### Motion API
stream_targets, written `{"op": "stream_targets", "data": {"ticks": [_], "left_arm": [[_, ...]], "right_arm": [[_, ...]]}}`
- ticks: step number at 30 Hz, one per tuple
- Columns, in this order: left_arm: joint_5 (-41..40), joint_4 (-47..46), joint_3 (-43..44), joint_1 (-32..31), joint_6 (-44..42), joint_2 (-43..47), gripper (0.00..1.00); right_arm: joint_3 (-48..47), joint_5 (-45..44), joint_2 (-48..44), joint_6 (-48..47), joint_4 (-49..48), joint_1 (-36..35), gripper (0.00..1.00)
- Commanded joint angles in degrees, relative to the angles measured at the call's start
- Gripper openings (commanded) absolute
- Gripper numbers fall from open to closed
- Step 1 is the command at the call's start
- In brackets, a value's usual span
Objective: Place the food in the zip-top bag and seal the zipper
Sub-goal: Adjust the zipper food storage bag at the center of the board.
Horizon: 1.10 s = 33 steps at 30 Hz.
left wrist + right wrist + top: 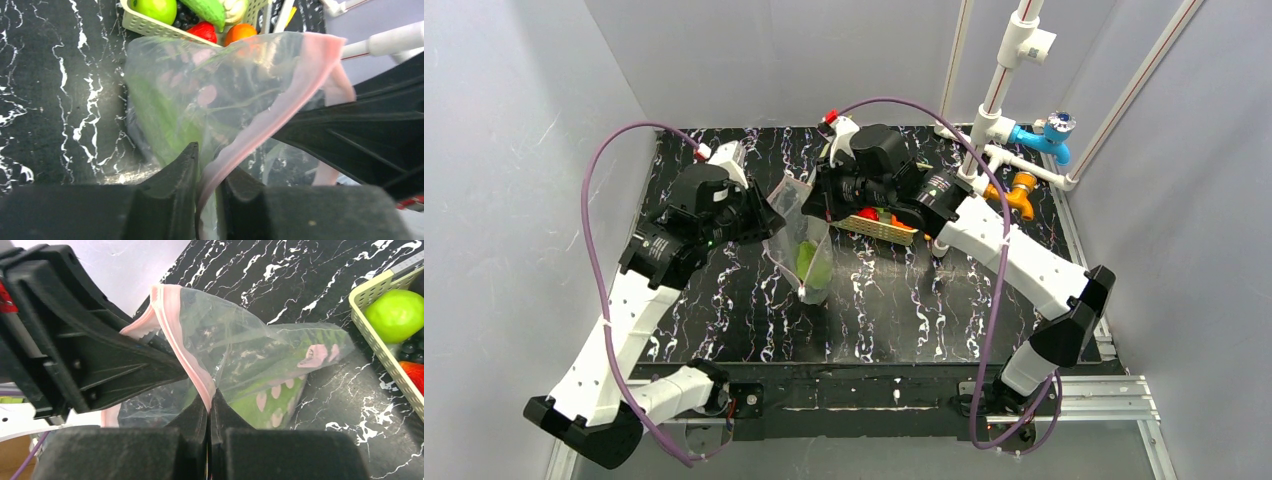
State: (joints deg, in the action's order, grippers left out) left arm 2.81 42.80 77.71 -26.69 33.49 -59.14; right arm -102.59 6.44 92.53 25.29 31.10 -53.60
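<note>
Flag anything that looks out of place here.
Both the left gripper and right gripper pinch the pink zipper of the zip-top bag, yet nothing lies inside. The green apple, orange and other pieces sit in the cream basket, so sealing now would seem premature.

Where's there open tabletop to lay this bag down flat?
The near strip of table between the zip-top bag and the front edge is bare. Crowded behind: left pincer, right pincer and basket cluster around the bag.
</note>
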Motion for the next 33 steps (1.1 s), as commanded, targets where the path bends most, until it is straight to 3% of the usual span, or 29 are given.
{"op": "stream_targets", "data": {"ticks": [1,2,6,9,10,13,16,19,24,28,33], "left_arm": [[-0.5,3.2,1.5,0.4,-4.3,-0.3,0.06],[-0.1,3.2,1.7,0.4,-4.6,0.0,0.0],[-2.1,4.5,4.6,0.4,-6.5,0.3,0.0],[-10.6,8.4,9.5,0.4,-8.8,-1.5,0.0],[-13.1,10.2,11.9,0.4,-9.8,-2.7,0.0],[-17.0,14.5,18.6,0.5,-13.2,-6.5,0.0],[-17.6,14.6,20.8,0.7,-15.2,-9.2,0.0],[-16.6,13.5,19.0,1.5,-15.8,-11.0,0.0],[-11.4,5.0,6.9,7.1,-15.1,-9.7,0.0],[-6.1,-3.1,0.5,12.0,-16.0,-10.3,0.0],[-3.6,-5.9,1.5,13.5,-16.9,-14.9,0.0]], "right_arm": [[-1.4,2.6,-1.3,2.2,-4.8,0.1,0.01],[-1.4,2.4,-1.2,2.1,-4.9,0.1,0.01],[-1.3,3.3,0.4,3.3,-7.1,0.4,0.01],[-1.8,8.3,3.7,7.9,-12.7,1.3,0.02],[-4.3,8.7,5.3,8.3,-12.1,1.3,0.07],[-10.8,8.9,9.0,7.7,-9.7,1.3,0.35],[-14.1,5.3,10.4,5.7,-4.7,1.8,0.44],[-12.1,4.9,8.7,7.8,-3.1,3.2,0.54],[-8.4,1.7,3.7,3.9,-1.5,3.9,0.76],[-6.1,-3.9,0.5,0.9,1.0,5.6,0.81],[-1.9,-18.0,-0.1,-3.8,-2.4,7.2,0.85]]}}
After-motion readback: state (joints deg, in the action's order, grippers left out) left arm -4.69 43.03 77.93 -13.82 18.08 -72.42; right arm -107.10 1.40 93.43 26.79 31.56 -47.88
